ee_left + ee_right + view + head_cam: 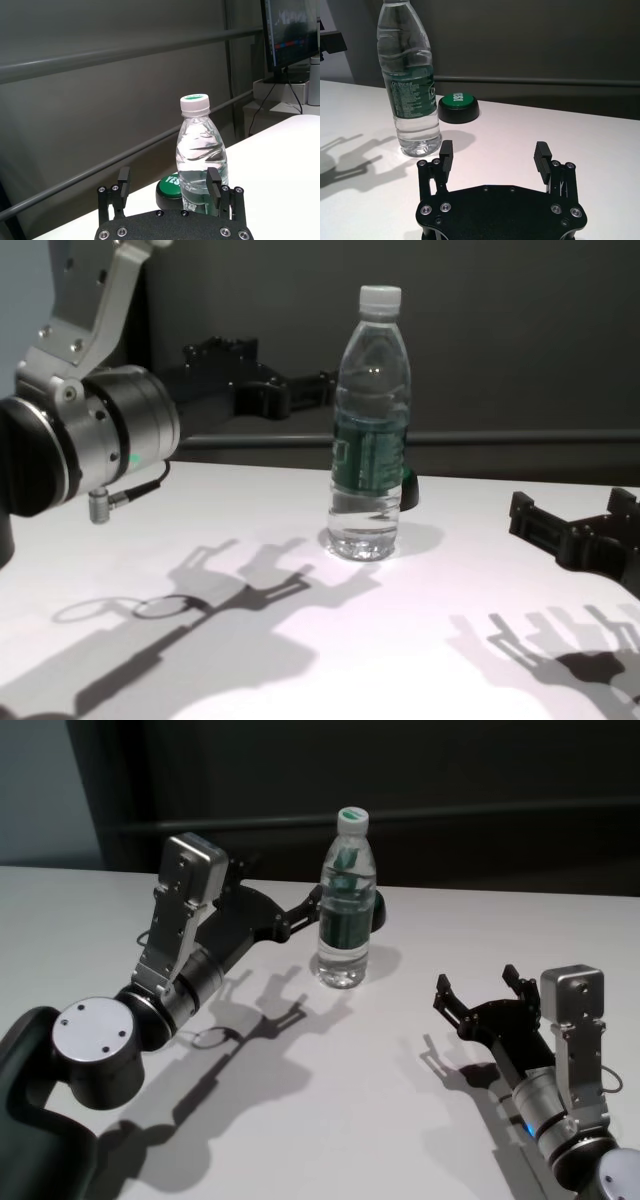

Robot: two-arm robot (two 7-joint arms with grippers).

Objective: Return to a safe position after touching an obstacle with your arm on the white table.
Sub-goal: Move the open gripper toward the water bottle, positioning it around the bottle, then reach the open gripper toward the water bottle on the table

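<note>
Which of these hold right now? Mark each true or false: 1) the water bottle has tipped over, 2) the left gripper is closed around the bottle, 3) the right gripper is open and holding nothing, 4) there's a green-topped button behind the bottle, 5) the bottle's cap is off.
1) False. The bottle stands upright on the white table.
2) False. The left gripper is open beside the bottle, up off the table; whether a finger touches it cannot be told.
3) True. The right gripper is open, empty and apart from the bottle.
4) True. The button sits just behind the bottle.
5) False. The white cap is on.
</note>
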